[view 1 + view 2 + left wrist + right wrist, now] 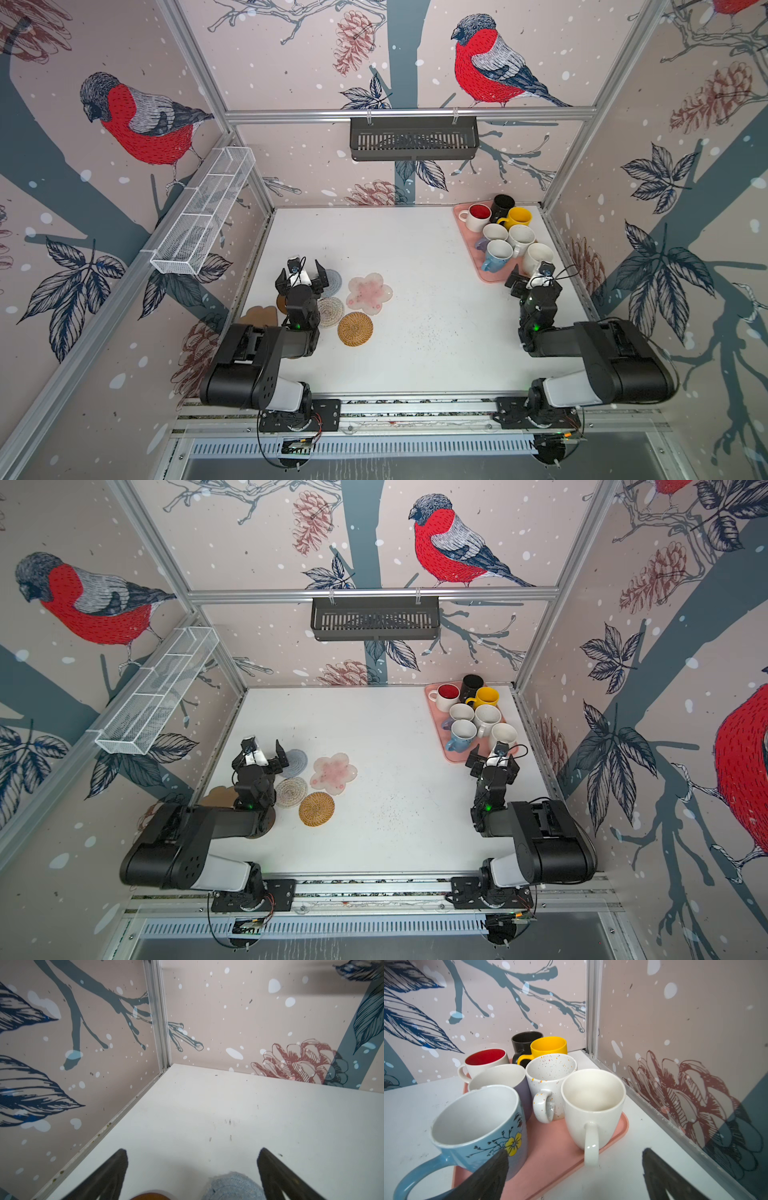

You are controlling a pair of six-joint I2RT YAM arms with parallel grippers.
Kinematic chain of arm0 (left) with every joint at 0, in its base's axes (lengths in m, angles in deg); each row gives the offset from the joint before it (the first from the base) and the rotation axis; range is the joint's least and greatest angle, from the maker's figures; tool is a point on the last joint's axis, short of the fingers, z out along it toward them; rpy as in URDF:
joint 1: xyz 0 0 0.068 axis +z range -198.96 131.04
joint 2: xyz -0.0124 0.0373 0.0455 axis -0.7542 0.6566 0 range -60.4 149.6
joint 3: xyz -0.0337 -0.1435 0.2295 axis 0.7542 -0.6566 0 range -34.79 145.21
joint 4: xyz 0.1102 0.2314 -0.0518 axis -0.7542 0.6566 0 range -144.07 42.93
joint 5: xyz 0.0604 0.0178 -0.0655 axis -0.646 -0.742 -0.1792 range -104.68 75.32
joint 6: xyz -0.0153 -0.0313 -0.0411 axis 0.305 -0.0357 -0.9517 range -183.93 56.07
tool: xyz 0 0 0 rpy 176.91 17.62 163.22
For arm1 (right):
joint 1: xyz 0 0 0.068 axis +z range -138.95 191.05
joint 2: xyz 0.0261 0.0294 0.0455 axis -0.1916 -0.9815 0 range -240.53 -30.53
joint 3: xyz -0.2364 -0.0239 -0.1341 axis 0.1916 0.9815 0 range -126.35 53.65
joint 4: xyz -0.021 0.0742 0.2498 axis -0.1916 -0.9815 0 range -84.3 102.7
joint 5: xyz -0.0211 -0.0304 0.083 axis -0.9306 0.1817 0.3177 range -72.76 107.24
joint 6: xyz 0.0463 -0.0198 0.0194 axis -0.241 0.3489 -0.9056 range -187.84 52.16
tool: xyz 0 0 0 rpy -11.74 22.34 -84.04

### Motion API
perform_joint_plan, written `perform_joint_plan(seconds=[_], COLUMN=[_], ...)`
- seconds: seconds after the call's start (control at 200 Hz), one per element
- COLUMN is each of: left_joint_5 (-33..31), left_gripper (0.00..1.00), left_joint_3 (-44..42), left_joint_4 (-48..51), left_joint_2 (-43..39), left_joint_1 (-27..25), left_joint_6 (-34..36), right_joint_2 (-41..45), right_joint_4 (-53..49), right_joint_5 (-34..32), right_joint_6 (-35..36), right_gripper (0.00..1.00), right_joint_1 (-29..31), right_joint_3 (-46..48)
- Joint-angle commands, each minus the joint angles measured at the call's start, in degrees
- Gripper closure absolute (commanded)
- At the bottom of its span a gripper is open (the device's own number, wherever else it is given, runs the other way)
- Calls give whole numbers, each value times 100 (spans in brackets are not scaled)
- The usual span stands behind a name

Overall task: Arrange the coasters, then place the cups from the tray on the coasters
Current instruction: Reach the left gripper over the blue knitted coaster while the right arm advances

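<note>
The step in hand looks like the arranging. The coasters (316,809) lie bunched at the near left of the tabletop (415,257), and the left gripper (301,276) hangs over them with jaws released, holding nothing. The grey-blue woven round (334,282), beige woven round (331,311) and tan wicker round (355,328) sit edge to edge, with the pink flower (369,292) just beside — too tight for the cups (520,239). It seems best to draw each mat toward the bare middle one at a time, leaving handle room between neighbours; such flat mats probably slide more easily than they pinch. The cork flower (259,316) and a brown disc (281,303) lie half under the arm and look awkward to reach.

All seven cups stand on the tray (492,276) at the far right. The right gripper (533,279) hovers at its near end, spread open and empty.

The left wrist view catches only the grey-blue round's edge and a sliver of brown disc — the top views give the whole cluster. The right wrist view shows plainly the lavender cup (523,1093), partly hidden from above, and the speckles on a white cup (550,1076).
</note>
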Motion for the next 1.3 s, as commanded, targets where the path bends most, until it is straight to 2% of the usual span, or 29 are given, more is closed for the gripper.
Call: perform_joint_plan(seconds=[0.0,0.065,0.185,0.325,0.42,0.53,0.635,0.725,0.77,0.936,0.996,1.086,1.146,1.296], left_joint_5=[-1,39,799,770,1052,677,888,948,1052,1437,1403,1735,1874,1890], left_gripper=[3,3,3,3,3,3,3,3,3,3,3,3,3,3], left_joint_3=[430,828,1527,1952,2228,2617,2872,3059,3194,3424,3351,3192,3124,3422], left_joint_4=[1356,2337,4051,5321,6192,7265,8080,8630,8936,9603,9649,9505,9411,9741], left_joint_2=[-686,-1157,-1827,-2624,-3044,-3187,-3108,-2985,-2859,-2654,-2737,-2831,-2803,-2156], left_joint_1=[-4,11,22,14,-39,-221,-258,-294,-307,-527,-654,-663,-662,-660], left_joint_6=[75,-106,-194,-475,-530,-751,-950,-1253,-1375,-1686,-1855,-2068,-2169,-2084], right_joint_2=[653,1149,2104,3178,3617,3767,3811,3894,3900,3615,3591,3779,3991,4514], right_joint_4=[-803,-1622,-2876,-4086,-4837,-5743,-6382,-6425,-6389,-6850,-6933,-6906,-6708,-5750], right_joint_5=[-805,-1046,-1213,-1252,-816,-183,-27,-142,-166,-610,-508,-432,-305,-354], right_joint_6=[370,68,-667,-1095,-1179,-1310,-1415,-1689,-1748,-1680,-1653,-2106,-2133,-1909], right_gripper=[1,1,1,1,7,8,7,6,0,1,0,0,0,0], right_joint_1=[508,628,823,1225,1442,1765,2379,3092,3437,4356,4439,4405,4348,4142], right_joint_3=[-270,-521,-690,-869,-1143,-1604,-1942,-1861,-1745,-1734,-1820,-1849,-1745,-1150])
